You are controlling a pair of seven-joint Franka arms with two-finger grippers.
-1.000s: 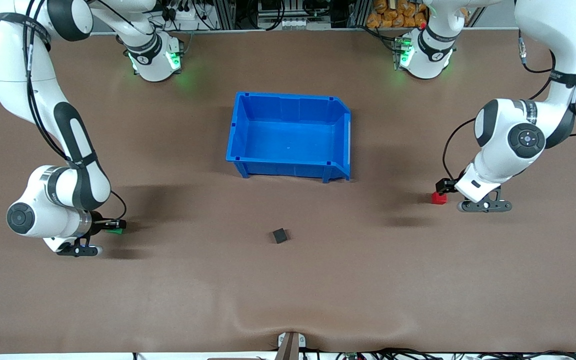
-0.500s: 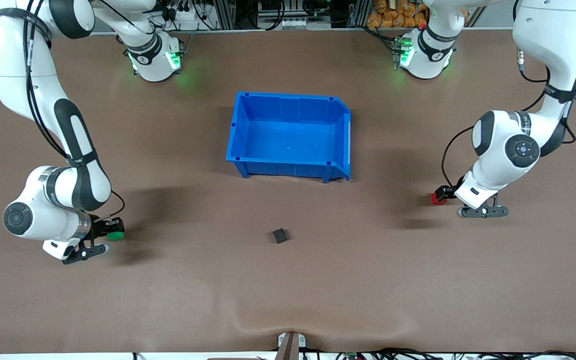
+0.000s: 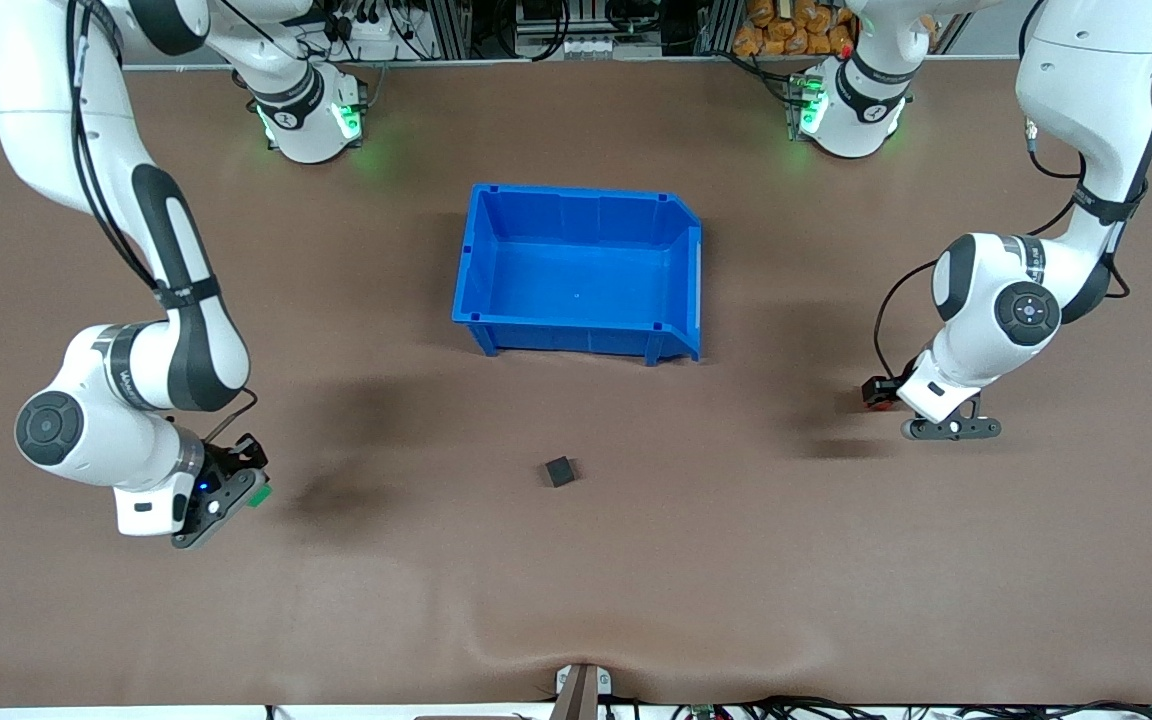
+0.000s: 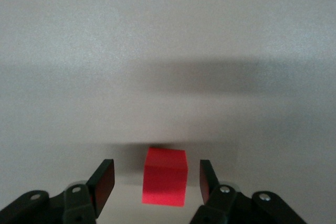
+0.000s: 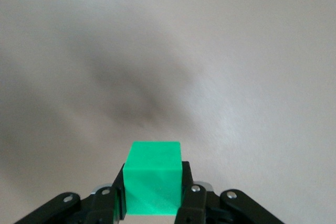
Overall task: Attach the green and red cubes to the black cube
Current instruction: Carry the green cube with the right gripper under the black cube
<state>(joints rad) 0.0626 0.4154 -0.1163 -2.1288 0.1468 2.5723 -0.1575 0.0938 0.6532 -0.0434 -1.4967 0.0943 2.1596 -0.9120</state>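
Note:
The green cube sits gripped between the fingers of my right gripper, which holds it above the table near the right arm's end. The red cube rests on the table between the fingers of my left gripper, with a gap on each side, so the gripper is open around it. In the front view the left gripper mostly hides the red cube. The black cube lies alone on the table mid-way between the two grippers.
A blue bin stands empty, farther from the front camera than the black cube. The brown table cover has a wrinkle near the front edge.
My right gripper has risen off the table with the green cube and turned a good way. My left gripper has shifted slightly over the red cube, which now shows less in the front view.

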